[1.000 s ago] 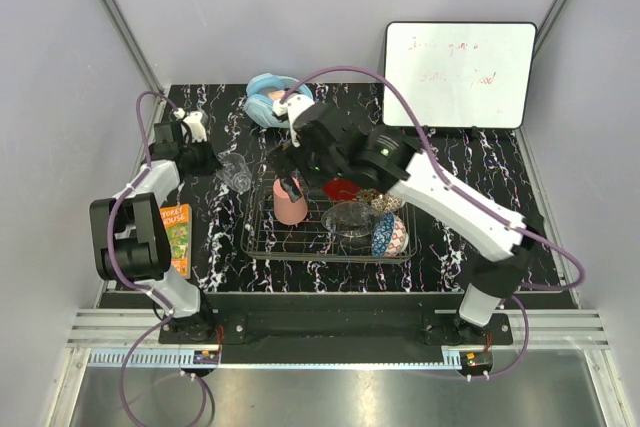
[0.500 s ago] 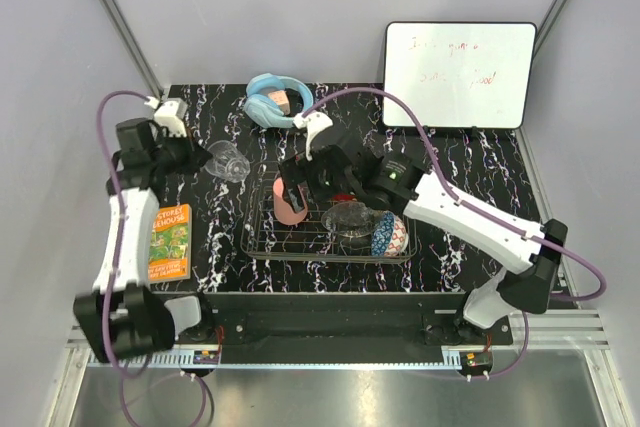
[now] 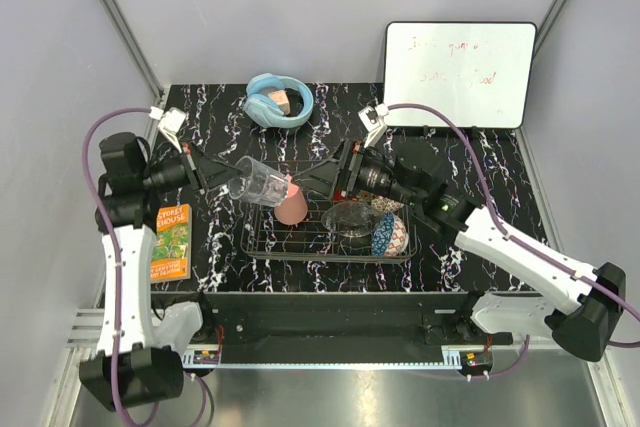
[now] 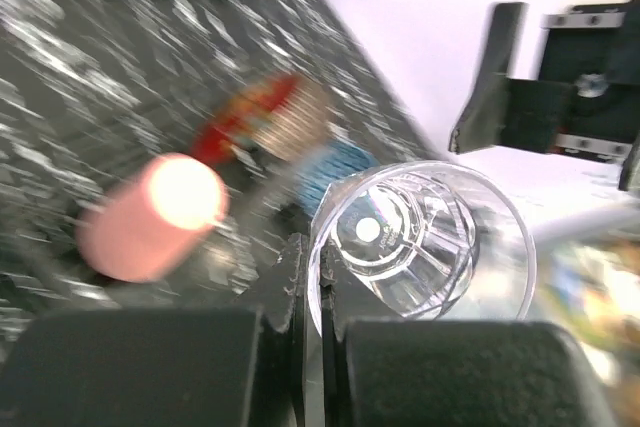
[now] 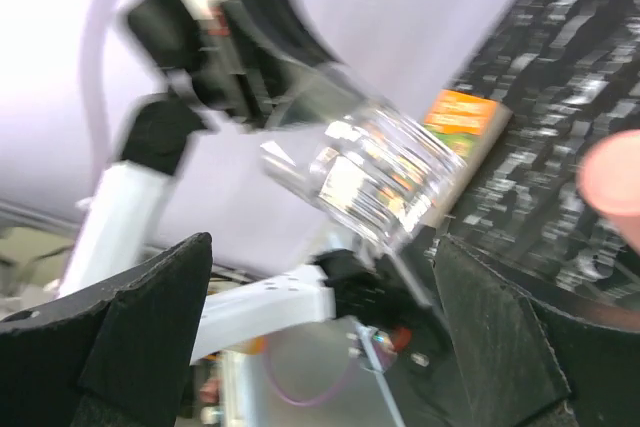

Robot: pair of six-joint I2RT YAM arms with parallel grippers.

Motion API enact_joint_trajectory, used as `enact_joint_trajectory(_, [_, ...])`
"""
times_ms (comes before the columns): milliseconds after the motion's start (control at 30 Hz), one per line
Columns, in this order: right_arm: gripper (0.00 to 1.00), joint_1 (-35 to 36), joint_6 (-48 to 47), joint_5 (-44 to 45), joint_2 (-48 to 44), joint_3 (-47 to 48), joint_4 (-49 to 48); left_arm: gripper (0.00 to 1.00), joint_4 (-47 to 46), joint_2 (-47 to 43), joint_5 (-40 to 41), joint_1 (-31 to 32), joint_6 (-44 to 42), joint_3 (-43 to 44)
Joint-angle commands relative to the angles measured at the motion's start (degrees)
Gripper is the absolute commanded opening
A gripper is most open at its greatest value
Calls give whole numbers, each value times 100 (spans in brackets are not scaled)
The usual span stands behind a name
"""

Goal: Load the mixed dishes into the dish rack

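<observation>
Top external: left gripper (image 3: 228, 173) clamped on the rim of the small clear glass tumbler (image 3: 262, 184), held tilted in air over the dish rack's (image 3: 330, 256) left edge. Right gripper (image 3: 310, 179) spread wide just beside the tumbler's base, apparently not touching.

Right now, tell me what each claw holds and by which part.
Left claw: small clear glass tumbler, pinched by its rim wall. Right claw: open, holding nothing.

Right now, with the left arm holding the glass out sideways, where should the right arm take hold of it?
Probably the free base end of the glass, coming from the right. The left gripper pinches its rim, so the bottom half points bare toward the right gripper, whose jaws stand open.
</observation>
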State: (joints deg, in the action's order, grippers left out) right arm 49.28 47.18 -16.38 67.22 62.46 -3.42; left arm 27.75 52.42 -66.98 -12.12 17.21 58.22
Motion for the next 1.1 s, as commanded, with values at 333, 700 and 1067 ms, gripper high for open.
enact_joint_trajectory(333, [100,-23,1224,-779,388,-778,-2215,0,-279,462,-2118,-27,863,146])
enact_joint_trajectory(700, [100,-15,2601,-1227,1442,-1517,-5084,0,-279,708,-1907,-19,661,251])
enact_joint_trajectory(1067, [100,196,2727,-1130,2023,-1412,-6214,0,-287,831,-1661,43,590,243])
